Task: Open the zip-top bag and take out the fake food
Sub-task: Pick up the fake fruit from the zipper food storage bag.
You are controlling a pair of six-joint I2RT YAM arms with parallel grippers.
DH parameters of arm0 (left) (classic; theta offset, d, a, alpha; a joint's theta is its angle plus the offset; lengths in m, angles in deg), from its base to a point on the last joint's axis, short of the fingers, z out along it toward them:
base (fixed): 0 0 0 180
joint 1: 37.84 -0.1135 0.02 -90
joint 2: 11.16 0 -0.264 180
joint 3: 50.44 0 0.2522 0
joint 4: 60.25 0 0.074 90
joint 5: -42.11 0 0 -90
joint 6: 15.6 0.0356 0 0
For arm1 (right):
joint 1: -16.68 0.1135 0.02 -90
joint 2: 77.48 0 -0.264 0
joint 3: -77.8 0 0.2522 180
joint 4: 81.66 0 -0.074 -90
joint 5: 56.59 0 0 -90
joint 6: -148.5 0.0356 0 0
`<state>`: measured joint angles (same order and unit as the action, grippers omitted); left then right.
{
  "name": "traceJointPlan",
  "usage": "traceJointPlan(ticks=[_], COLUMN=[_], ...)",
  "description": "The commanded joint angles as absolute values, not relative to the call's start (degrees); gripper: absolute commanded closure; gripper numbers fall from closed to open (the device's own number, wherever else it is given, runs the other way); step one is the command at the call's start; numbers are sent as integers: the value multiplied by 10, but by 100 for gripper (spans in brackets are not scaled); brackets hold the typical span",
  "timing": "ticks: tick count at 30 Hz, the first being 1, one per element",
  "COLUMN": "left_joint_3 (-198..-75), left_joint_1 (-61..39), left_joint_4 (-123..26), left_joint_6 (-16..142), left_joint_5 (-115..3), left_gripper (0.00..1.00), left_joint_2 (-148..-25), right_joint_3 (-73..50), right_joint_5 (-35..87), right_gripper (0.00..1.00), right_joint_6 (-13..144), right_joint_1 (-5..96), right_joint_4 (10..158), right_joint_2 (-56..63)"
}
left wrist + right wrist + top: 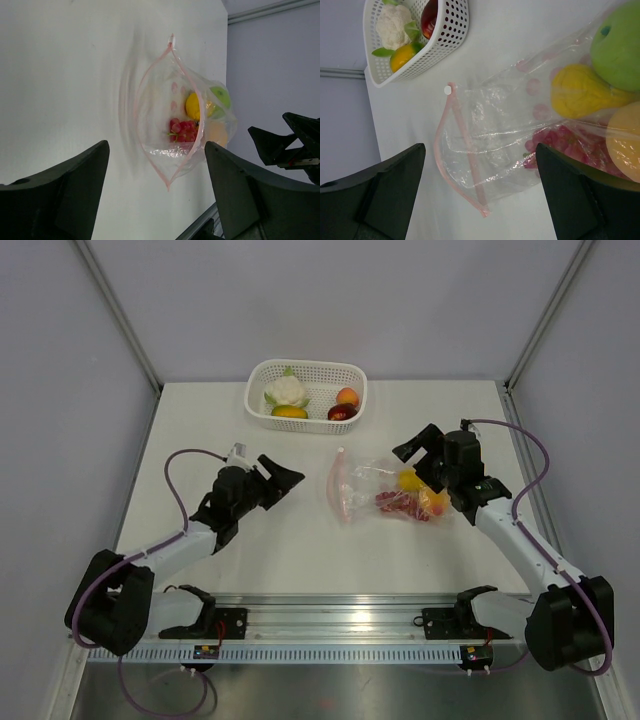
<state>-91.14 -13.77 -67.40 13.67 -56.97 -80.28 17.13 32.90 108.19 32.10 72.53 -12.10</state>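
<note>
White tabletop [200, 430], boxed in by pale grey walls [60, 360]. Right of centre on it, lying flat: the zip-top bag [370, 475], clear with pink dots, mouth turned toward the left arm, filled end under the right one. Pink zip strip [340, 485] parted into two arcs, mouth gaping wide in the left wrist view, so opening judged done.

Fake food [408, 480] still inside, bunched at the closed end:
- a green apple [619, 47]
- a yellow pear-shaped piece [580, 91]
- an orange piece [626, 146]
- a bunch of red grapes [182, 131]

Further out, at the far edge and well apart from the bag: a white perforated basket [306, 363] holding a cauliflower [287, 390], an orange-yellow mango [290, 411], a peach [347, 396] and a dark red piece [341, 413]. No telling from here whether those came out of the bag. If so, removal roughly half done, with four pieces left.

Left gripper [156, 147]: fingers spread wide, nothing between them, hovering short of the bag mouth and aimed straight into it. Right gripper [480, 150]: spread just as wide, empty, hanging above the filled end, apparently not touching.

Left to do: reaching in or tipping out the four pieces. With neither claw on the plastic, a likely risk of the loose bag sliding on the smooth top.
</note>
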Motion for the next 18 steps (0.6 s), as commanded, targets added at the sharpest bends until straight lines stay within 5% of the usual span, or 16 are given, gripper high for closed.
traceJointPlan(ticks=[1, 12, 14, 18], left_joint_3=[-936, -1018, -1016, -1020], left_joint_1=[-110, -66, -63, -63], left_joint_4=[-730, -779, -815, -845], left_joint_6=[127, 116, 111, 110], left_joint_5=[-554, -573, -591, -612], left_gripper=[24, 51, 65, 68], left_joint_2=[-827, -973, -994, -1045], right_joint_3=[152, 151, 153, 151], right_joint_5=[343, 374, 382, 418], right_gripper=[1, 0, 1, 1], right_joint_6=[1081, 1066, 1066, 1081], right_joint_1=[321, 320, 319, 319], right_joint_4=[731, 713, 712, 691], right_joint_2=[-117, -142, -145, -140])
